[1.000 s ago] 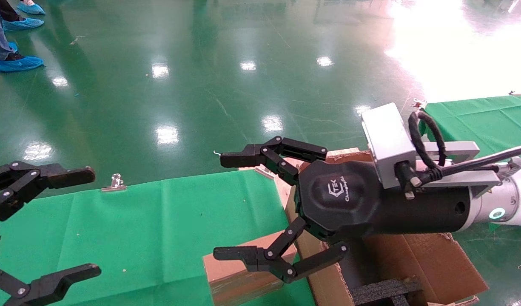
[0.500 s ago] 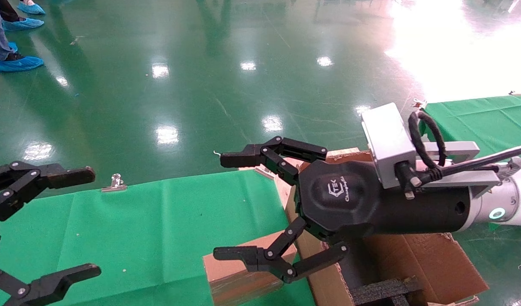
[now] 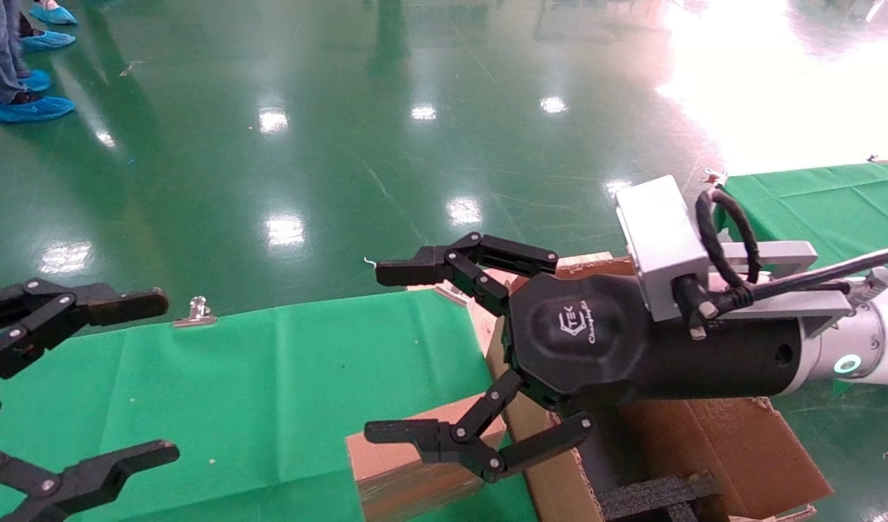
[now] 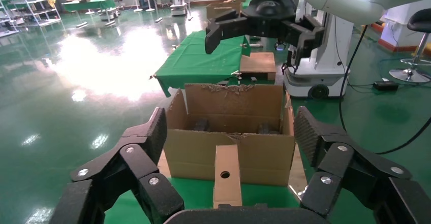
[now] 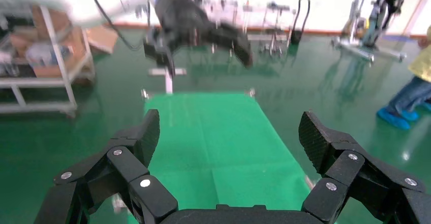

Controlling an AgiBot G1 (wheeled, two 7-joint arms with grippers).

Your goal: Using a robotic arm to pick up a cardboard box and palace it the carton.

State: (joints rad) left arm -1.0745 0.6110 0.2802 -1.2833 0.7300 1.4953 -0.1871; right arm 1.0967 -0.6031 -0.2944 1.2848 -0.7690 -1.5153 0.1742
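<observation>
The small brown cardboard box (image 3: 407, 467) with a round hole (image 4: 226, 175) stands on the green cloth, against the outer wall of the large carton (image 3: 733, 442) (image 4: 254, 148). Torn flaps and black foam (image 3: 654, 496) mark the carton. My right gripper (image 3: 375, 353), on the white arm with the teal ring, hovers open above the box and the carton's edge, holding nothing; its lower finger hides part of the box. In the right wrist view it (image 5: 229, 130) faces bare green cloth. My left gripper (image 3: 164, 373) (image 4: 231, 130) stands open at the far left, facing the box.
A green-covered table (image 3: 270, 377) holds the box, with a metal clip (image 3: 193, 312) at its far edge. Another green table (image 3: 835, 203) stands at the right. A person's blue-covered shoes (image 3: 30, 109) are on the glossy floor, far left.
My left gripper has begun to close, still wide open. The right arm, box and carton have not moved. The person's feet at the far left have shifted.
</observation>
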